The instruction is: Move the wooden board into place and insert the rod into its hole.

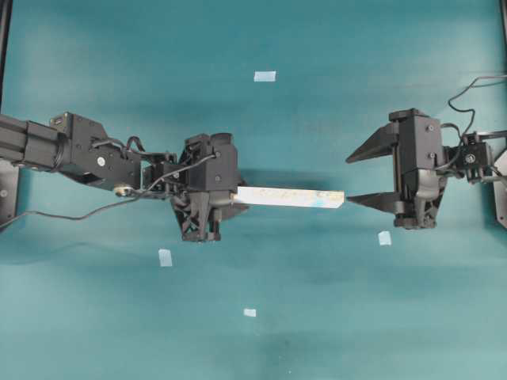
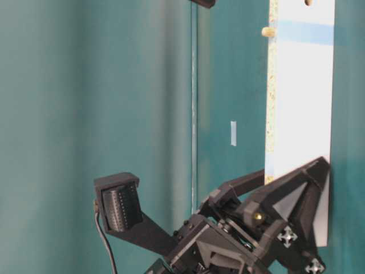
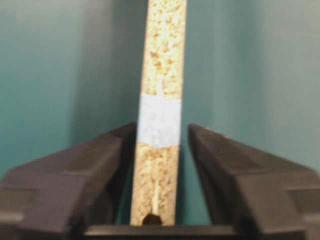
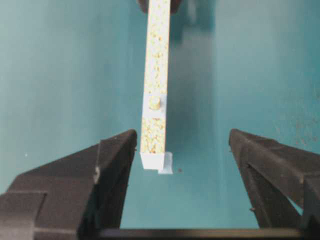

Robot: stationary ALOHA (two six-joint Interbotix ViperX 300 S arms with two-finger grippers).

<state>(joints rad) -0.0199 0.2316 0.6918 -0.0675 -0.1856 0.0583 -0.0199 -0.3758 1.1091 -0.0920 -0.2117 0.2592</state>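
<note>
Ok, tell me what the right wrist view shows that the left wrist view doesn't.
Only the right wrist view: the rod seated in the edge of the wooden board, its free end, a tape square beside it, and the right end effector wide open. Only the left wrist view: a dark notch at the near end. Both: the left end effector flanking the board, contact unclear, the chipboard edge with a pale band, the table.

One wooden board [image 1: 289, 196], one rod [image 4: 155, 103], four tape squares [image 1: 264, 77], and two end effectors [image 1: 207, 207].
</note>
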